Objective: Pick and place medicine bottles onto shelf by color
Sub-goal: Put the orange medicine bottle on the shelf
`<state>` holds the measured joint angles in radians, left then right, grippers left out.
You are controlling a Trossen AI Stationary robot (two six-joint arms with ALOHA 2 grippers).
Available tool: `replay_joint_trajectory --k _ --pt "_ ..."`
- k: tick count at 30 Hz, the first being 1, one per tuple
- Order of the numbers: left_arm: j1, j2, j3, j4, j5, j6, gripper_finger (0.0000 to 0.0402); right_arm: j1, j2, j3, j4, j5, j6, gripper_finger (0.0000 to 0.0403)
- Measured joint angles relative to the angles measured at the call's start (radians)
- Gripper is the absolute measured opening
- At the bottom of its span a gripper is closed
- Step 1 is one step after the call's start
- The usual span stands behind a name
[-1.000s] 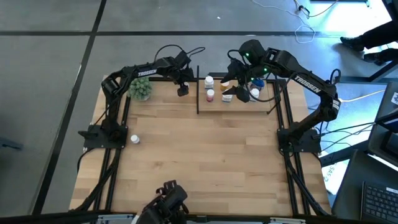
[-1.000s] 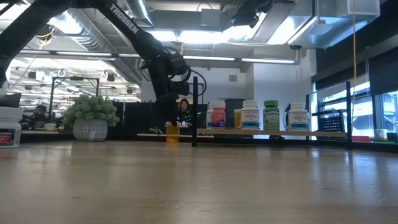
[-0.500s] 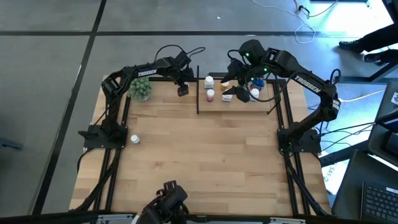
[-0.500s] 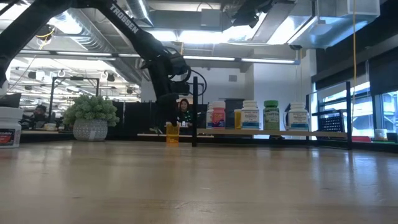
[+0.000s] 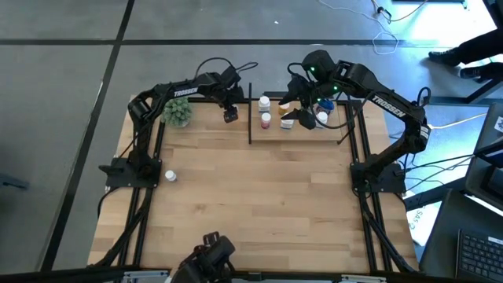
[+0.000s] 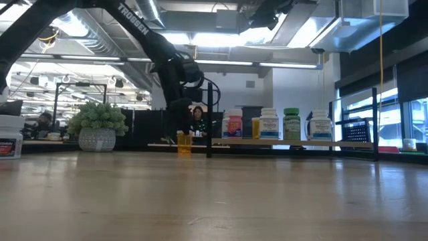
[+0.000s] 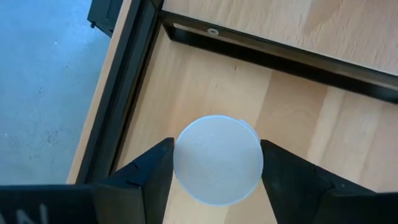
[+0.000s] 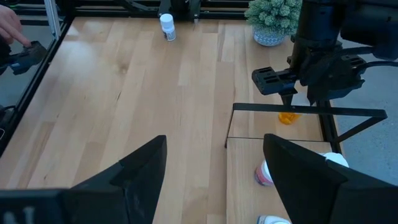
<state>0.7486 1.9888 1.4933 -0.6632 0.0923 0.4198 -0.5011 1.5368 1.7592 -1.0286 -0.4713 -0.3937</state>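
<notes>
Bottle-sorting rig seen from above: left gripper [image 5: 230,115] sits at the table's far edge, just left of the shelf [image 5: 338,135], w/ its two fingers [image 7: 147,169] on either side of a white-capped orange bottle [image 7: 217,159]. Fingers look closed against the cap in the left wrist view, bottle pinched between them. From table level the orange bottle [image 6: 184,144] stands upright on or just above the tabletop, beside the shelf's black corner post [image 6: 209,120]; contact w/ the wood can't be told.

Right gripper [image 5: 295,118] hangs over the shelf board, fingers [image 8: 142,167] spread wide apart, nothing between them. Its wrist cam looks across the table [image 8: 137,106] at the left gripper [image 8: 292,87] poised over the orange bottle [image 8: 286,117].

On the shelf, per the low view: a pink-red bottle [image 6: 234,124], a small orange bottle [image 6: 256,127], a white bottle [image 6: 269,124], a green bottle [image 6: 291,124] and another white bottle [image 6: 320,125], all upright in a row. High view shows a white-capped bottle [image 5: 264,102] and a pink-red one [image 5: 266,120] at the shelf's left end; the rest are partly hidden under the right arm.

One lone white bottle [image 5: 170,176] stands well apart near the table's left edge. A green bushy plant [image 5: 178,111] in a pot sits at the far left corner. A person's hand [image 8: 11,25] shows beyond the table edge in the right wrist view.
</notes>
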Motion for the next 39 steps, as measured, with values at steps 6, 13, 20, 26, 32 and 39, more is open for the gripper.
replay_joint_trajectory --k 6,13,20,26,32,39 --pt "-0.002 -0.013 0.000 -0.026 -0.003 -0.030 0.0209 0.000 0.000 0.000 0.000 0.000 0.000 0.0269" --pt "-0.005 -0.013 0.000 -0.063 -0.017 -0.055 0.0209 0.000 0.000 0.000 0.000 0.000 0.000 0.0269" --pt "-0.023 -0.023 0.000 -0.116 -0.047 -0.078 0.0209 0.000 0.000 0.000 0.000 0.000 0.000 0.0269" --pt "-0.049 -0.074 -0.003 -0.153 -0.053 -0.095 0.0208 0.000 0.000 0.000 -0.001 0.000 0.000 0.0269" --pt "-0.079 -0.151 -0.002 -0.205 -0.076 -0.135 0.0208 0.000 0.000 0.000 -0.006 0.000 0.000 0.0269" --pt "-0.140 -0.243 -0.001 -0.262 -0.086 -0.183 0.0208 0.000 0.000 0.000 -0.029 0.000 0.000 0.0269"
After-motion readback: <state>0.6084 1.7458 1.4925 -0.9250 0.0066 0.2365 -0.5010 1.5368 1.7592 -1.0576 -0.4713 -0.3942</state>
